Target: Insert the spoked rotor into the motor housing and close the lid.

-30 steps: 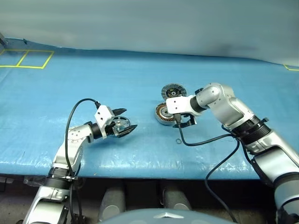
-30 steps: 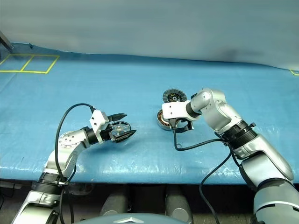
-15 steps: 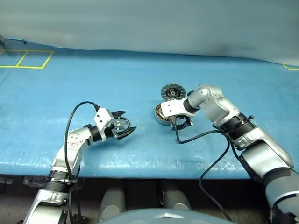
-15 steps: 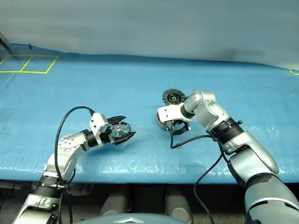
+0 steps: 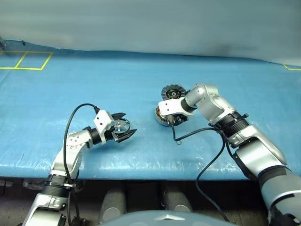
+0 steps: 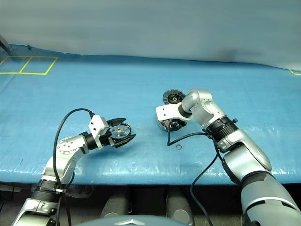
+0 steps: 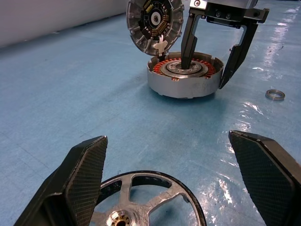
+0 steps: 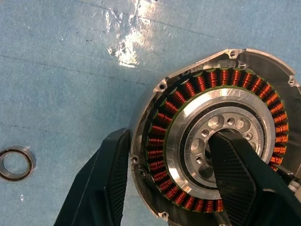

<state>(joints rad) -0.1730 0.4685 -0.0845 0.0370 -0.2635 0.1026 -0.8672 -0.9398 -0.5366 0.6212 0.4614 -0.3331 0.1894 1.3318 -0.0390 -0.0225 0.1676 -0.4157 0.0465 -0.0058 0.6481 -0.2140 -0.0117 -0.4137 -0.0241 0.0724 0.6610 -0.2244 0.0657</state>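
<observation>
The motor housing (image 5: 164,116) sits near the middle of the blue table (image 5: 141,75), its copper windings bare, and the lid (image 5: 172,91) stands swung back at the housing's 12 o'clock edge, striped face showing. The right gripper (image 7: 210,63) points down over the housing with its jaws partly closed astride the wall at the 3 o'clock side: one finger stands in the centre hub, the other just outside the rim. Whether they already pinch the wall I cannot tell. A small metal ring (image 5: 179,141) lies loose on the table at about 5 o'clock from the housing.

The spoked rotor (image 6: 122,130) is well apart from the housing, at its 9 o'clock, between the wide-open jaws of the left gripper (image 5: 122,128); the fingers flank it without clamping it.

The step in hand looks like steadying the housing before insertion. Next, in my judgement, the left jaws should close on the rotor's rim, lift it level, and carry it towards 3 o'clock. The right finger in the hub must clear first, or the rotor cannot seat.
</observation>
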